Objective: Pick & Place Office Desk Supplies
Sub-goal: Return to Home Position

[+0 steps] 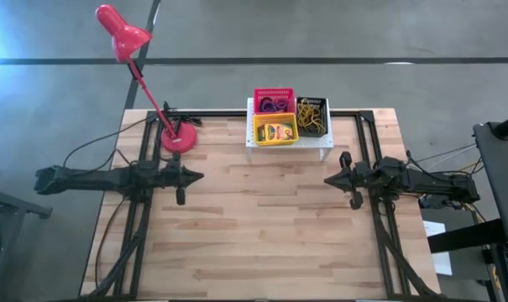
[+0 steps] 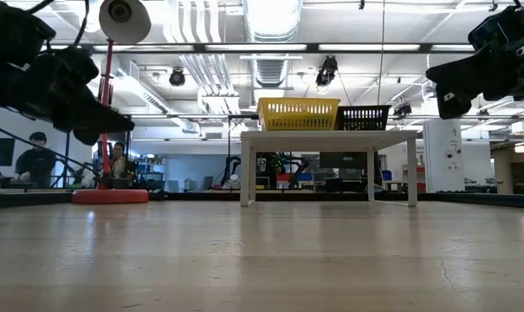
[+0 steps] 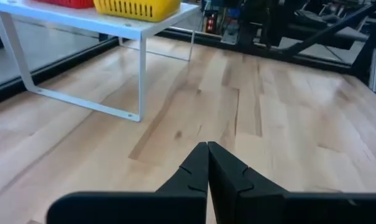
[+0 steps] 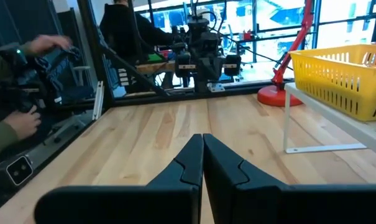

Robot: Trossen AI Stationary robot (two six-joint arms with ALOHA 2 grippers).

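Observation:
Three mesh baskets stand on the white shelf (image 1: 289, 144) at the table's far middle: a yellow basket (image 1: 274, 130) holding a crayon box, a pink-red basket (image 1: 274, 102) holding purple loops, and a black basket (image 1: 311, 116) holding yellow loops. My left gripper (image 1: 200, 176) is shut and holds nothing, at the table's left, pointing toward the right edge. My right gripper (image 1: 327, 179) is shut and holds nothing, at the table's right, pointing toward the left edge. Both hang above the wood, well short of the shelf.
A red desk lamp stands with its base (image 1: 178, 139) at the far left, left of the shelf, its head (image 1: 123, 33) beyond the table's far edge. Bare wood (image 1: 262, 226) spreads between the arms and toward the near edge. People sit beyond the table.

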